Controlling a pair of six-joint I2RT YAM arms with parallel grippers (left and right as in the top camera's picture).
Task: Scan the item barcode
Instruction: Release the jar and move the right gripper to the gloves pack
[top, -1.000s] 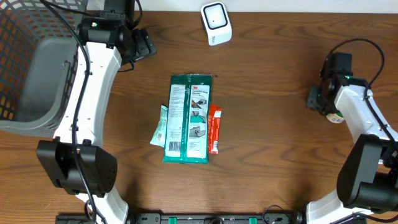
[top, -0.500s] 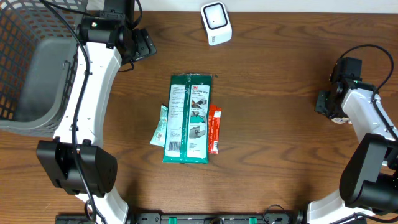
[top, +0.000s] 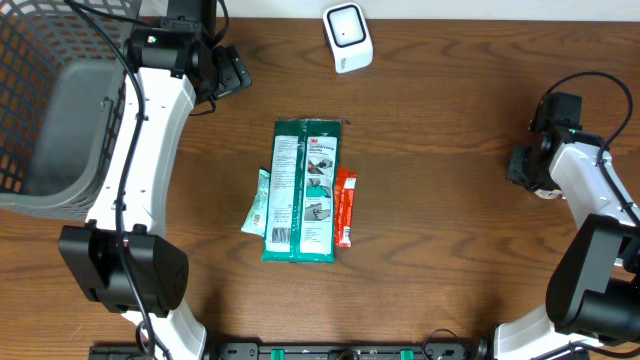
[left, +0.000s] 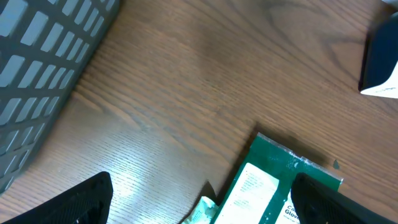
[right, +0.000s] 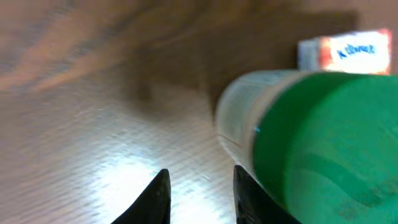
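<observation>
A green 3M glove package (top: 303, 190) lies flat mid-table, with a pale green packet (top: 258, 201) at its left edge and an orange-red stick (top: 344, 207) at its right. The white scanner (top: 347, 37) stands at the far edge. My left gripper (top: 230, 72) hovers open, far-left of the package; its wrist view shows the package's top corner (left: 273, 186) between wide-spread fingers. My right gripper (top: 518, 165) is low at the table's right, narrowly open over bare wood (right: 200, 199). A green-capped bottle (right: 311, 143) lies just outside its right finger.
A grey mesh basket (top: 40, 100) fills the far-left corner and shows in the left wrist view (left: 43, 68). A small white and orange box (right: 345, 51) lies beyond the bottle. The bottle (top: 545, 190) peeks out below the right wrist in the overhead view.
The right arm has shifted a little toward the right edge and its jaws have parted slightly. The left arm and the items mid-table have not moved.
</observation>
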